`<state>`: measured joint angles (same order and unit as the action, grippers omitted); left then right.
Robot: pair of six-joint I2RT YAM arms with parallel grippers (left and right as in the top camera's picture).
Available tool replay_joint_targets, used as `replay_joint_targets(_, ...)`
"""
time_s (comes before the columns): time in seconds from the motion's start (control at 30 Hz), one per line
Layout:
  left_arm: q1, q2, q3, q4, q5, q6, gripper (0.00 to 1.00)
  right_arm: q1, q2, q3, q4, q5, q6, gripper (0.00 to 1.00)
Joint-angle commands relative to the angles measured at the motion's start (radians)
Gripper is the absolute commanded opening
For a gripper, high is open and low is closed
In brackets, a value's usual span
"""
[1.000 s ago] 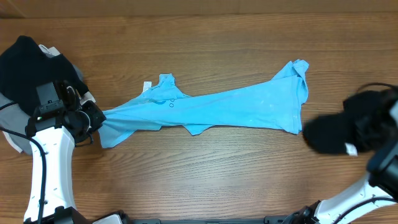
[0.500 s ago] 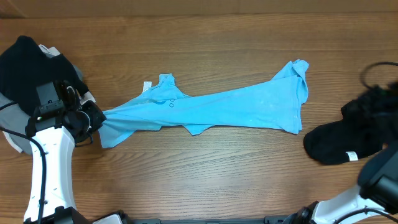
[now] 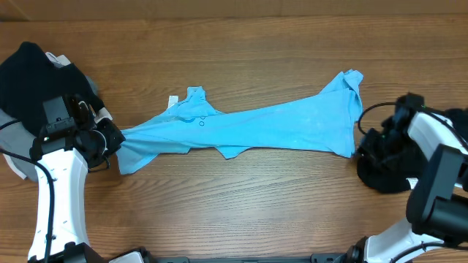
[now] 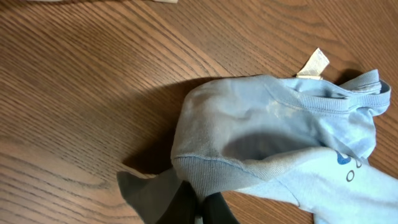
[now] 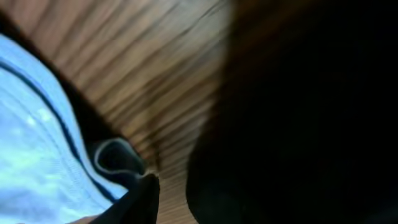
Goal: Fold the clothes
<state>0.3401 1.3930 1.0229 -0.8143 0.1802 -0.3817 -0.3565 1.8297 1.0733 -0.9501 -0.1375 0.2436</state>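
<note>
Upper left: a black pile lies on the counter. The left tool, jaws closed, pinches the left end of the light blue shirt, which stretches, bunched, across the frame's centre. At right, the right tool sits over a black garment just beside the shirt's right edge; its jaws are part open.

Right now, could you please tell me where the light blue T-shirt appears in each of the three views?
Overhead: the light blue T-shirt lies stretched across the middle, left to right.
Left wrist: the T-shirt fills the right and lower centre, bunched.
Right wrist: the T-shirt shows blurred along the left edge.
Shared landmark: the wooden table under it.
</note>
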Motion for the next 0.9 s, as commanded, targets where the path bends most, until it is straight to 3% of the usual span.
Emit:
replay_joint_targets(0.0,-0.008,-0.022,0.018,0.002,0.005,0.023,0.04,-0.073,0.003,-0.038,0.021,0.170,0.121,0.40)
replay_joint_targets(0.23,-0.008,-0.022,0.018,0.002,0.004,0.023,0.04,-0.364,0.002,-0.038,0.003,0.155,0.264,0.34)
replay_joint_targets(0.33,-0.008,-0.022,0.018,0.002,0.004,0.024,0.04,-0.438,-0.004,-0.038,0.001,0.061,0.262,0.31)
replay_joint_targets(0.4,-0.008,-0.022,0.018,0.002,0.005,0.023,0.04,-0.451,-0.025,-0.037,0.026,-0.114,0.151,0.32)
replay_joint_targets(0.47,-0.008,-0.022,0.018,0.002,0.005,0.023,0.07,-0.425,-0.049,-0.037,0.054,-0.342,-0.047,0.33)
replay_joint_targets(0.5,-0.008,-0.022,0.018,0.002,0.005,0.023,0.09,-0.394,-0.070,-0.037,0.056,-0.433,-0.132,0.44)
replay_joint_targets(0.6,-0.008,-0.022,0.018,-0.001,0.005,0.023,0.09,-0.290,-0.097,-0.037,0.048,-0.402,-0.167,0.56)
replay_joint_targets(0.77,-0.008,-0.022,0.018,-0.002,0.005,0.023,0.09,-0.097,-0.097,-0.038,0.048,-0.239,-0.155,0.56)
replay_joint_targets(0.87,-0.008,-0.022,0.018,-0.002,0.005,0.023,0.09,-0.044,-0.097,-0.038,0.057,-0.193,-0.139,0.66)
